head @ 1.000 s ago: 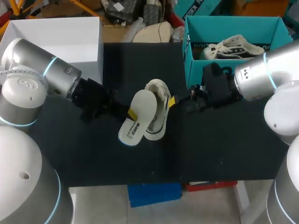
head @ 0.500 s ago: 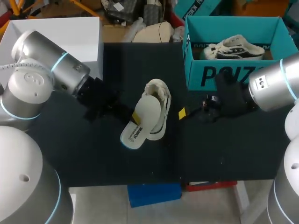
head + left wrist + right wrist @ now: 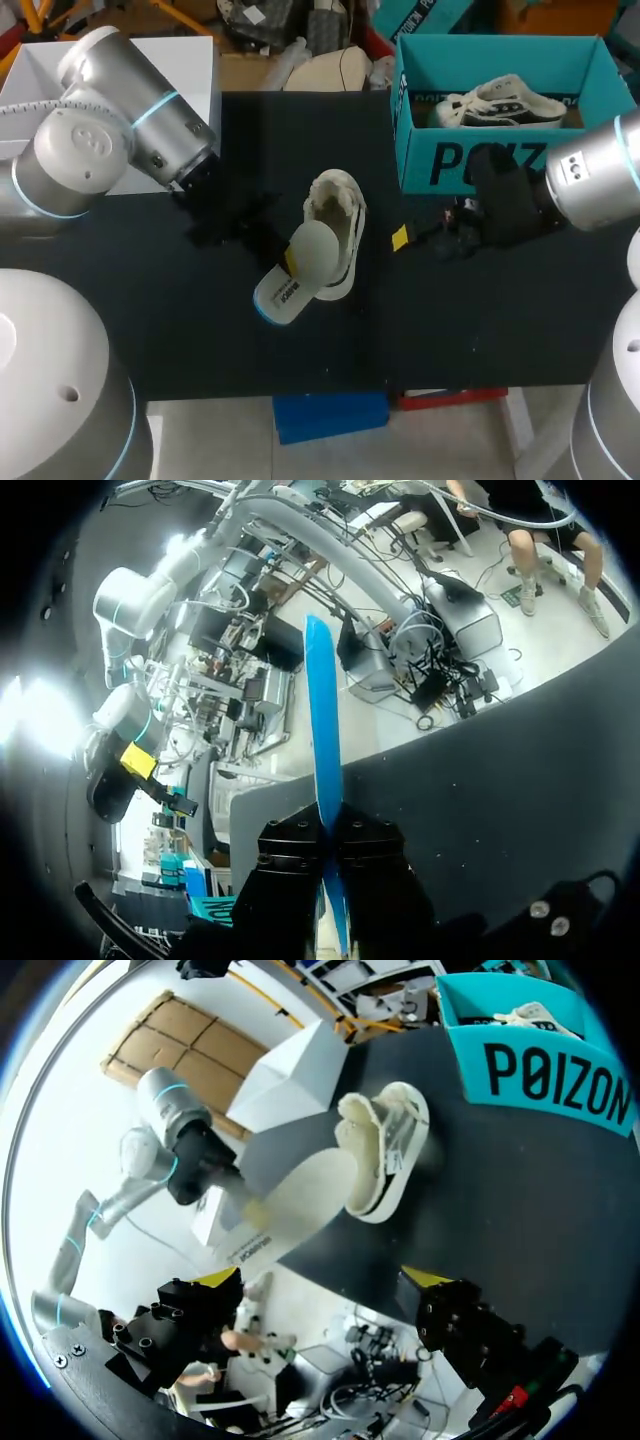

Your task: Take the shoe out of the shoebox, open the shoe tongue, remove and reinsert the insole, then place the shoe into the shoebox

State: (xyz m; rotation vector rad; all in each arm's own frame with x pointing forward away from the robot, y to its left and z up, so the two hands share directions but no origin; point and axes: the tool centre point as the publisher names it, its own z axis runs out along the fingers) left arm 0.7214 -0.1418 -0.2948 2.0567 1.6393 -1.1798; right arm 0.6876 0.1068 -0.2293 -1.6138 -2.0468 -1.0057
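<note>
The left gripper (image 3: pixel 290 259) is clamped on the insole (image 3: pixel 300 268). In the left wrist view the insole's blue edge stands pinched between the two dark fingers (image 3: pixel 290 865). The insole is pale on top with a blue rim. It slants across the side of the shoe (image 3: pixel 338 215), with its rounded end at the shoe's opening. The shoe, white with a dark stripe along the sole, rests near the middle of the black table (image 3: pixel 480 320). The right gripper (image 3: pixel 320 1278) hangs with its fingers spread wide, apart from the shoe on the shoe's other side. Behind that gripper the teal shoebox (image 3: pixel 470 165) stands at the table's far right, with a second shoe (image 3: pixel 505 100) inside. A white box (image 3: pixel 150 60) stands at the far left corner.
</note>
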